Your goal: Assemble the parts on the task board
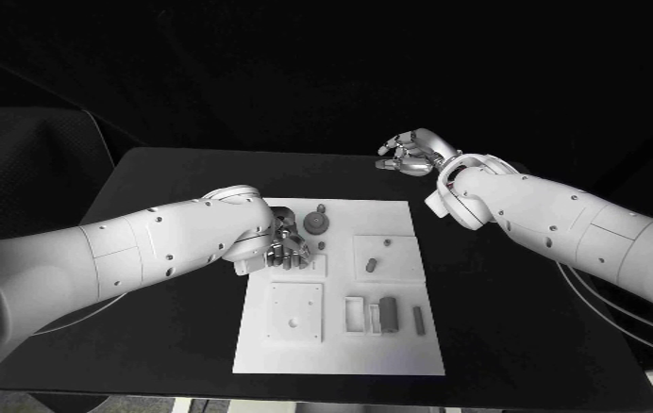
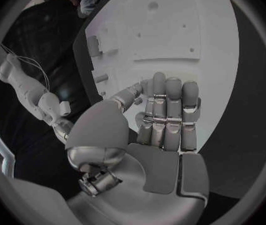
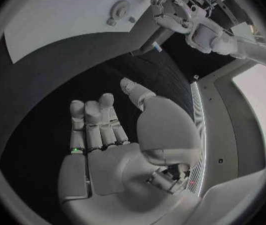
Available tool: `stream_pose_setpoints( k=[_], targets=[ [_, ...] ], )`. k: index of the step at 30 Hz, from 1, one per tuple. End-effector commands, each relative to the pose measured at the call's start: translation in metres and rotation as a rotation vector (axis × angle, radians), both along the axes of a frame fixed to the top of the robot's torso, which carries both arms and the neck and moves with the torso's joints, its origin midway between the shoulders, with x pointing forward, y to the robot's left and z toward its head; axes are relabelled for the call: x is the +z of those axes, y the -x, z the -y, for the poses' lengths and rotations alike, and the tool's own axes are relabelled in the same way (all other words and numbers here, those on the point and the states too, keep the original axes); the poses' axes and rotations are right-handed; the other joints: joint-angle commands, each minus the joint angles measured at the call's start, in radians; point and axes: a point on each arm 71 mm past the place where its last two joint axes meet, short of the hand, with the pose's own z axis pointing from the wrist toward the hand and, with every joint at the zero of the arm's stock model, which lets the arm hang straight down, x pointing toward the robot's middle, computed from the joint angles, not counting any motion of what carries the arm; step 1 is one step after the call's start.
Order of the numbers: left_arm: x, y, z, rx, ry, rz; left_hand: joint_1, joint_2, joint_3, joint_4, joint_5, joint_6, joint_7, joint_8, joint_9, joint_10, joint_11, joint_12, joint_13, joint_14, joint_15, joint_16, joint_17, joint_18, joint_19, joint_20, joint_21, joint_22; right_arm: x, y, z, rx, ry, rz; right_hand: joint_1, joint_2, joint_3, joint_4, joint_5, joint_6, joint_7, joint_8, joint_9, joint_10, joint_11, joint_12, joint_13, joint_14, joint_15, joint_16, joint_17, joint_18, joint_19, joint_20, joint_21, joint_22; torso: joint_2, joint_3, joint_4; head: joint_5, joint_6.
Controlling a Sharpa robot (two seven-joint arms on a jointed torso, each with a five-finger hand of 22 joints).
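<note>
The white task board [image 1: 343, 342] lies in the middle of the black table. My left hand [image 1: 286, 245] hangs over the board's far left part, fingers pointing down at it; in the left wrist view the left hand [image 2: 164, 120] has its fingers stretched side by side with nothing in them. Just right of it stands a round grey part [image 1: 317, 222]. A small peg [image 1: 372, 264] sits in a square recess, and longer grey parts [image 1: 390, 314] lie nearer the front. My right hand [image 1: 412, 154] hovers empty over the table beyond the board's far right corner.
A square plate [image 1: 295, 311] with small holes sits on the board's front left. Bare black table [image 1: 517, 319] lies on both sides of the board. In the right wrist view the right hand [image 3: 107, 130] is above dark table, with the board [image 3: 64, 15] farther off.
</note>
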Motion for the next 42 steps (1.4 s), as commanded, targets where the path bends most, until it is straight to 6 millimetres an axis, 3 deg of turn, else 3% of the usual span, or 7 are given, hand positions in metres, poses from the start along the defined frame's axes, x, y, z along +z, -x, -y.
stream_pose_setpoints(
  k=[1, 42],
  targets=[
    [-0.0050, 0.0018, -0.0037, -0.009, -0.031, -0.008, 0.009, 0.009, 0.009, -0.001, 0.003, -0.003, -0.001, 0.002, 0.001, -0.009, 0.000, -0.004, -0.001, -0.008, 0.000, 0.000, 0.001, 0.028, -0.001, -0.002, 0.000, -0.001, -0.0003, 0.0006, -0.0011, 0.015, 0.004, -0.005, -0.002, 0.010, 0.003, 0.003, -0.005, -0.001, 0.006, 0.006, 0.001, -0.006, 0.002, -0.007, -0.001, -0.005, -0.001, -0.005, -0.001, -0.007, -0.005, 0.001, 0.020, -0.002, 0.000, -0.0011, 0.0002, 0.001, 0.000],
    [-0.0056, 0.0024, -0.0038, -0.013, -0.043, -0.016, 0.012, 0.004, 0.011, -0.007, 0.001, -0.004, 0.000, 0.001, 0.001, -0.009, 0.000, -0.005, -0.001, -0.009, 0.000, -0.001, 0.003, 0.028, -0.003, -0.002, 0.000, -0.001, 0.0007, 0.0031, -0.0052, 0.028, 0.000, -0.004, -0.005, 0.011, 0.003, 0.005, -0.005, -0.001, 0.006, 0.006, 0.001, -0.006, 0.002, -0.007, -0.002, -0.006, -0.001, -0.006, -0.002, -0.008, -0.006, 0.001, 0.019, -0.002, 0.000, 0.0002, 0.0001, 0.001, -0.004]
  ],
)
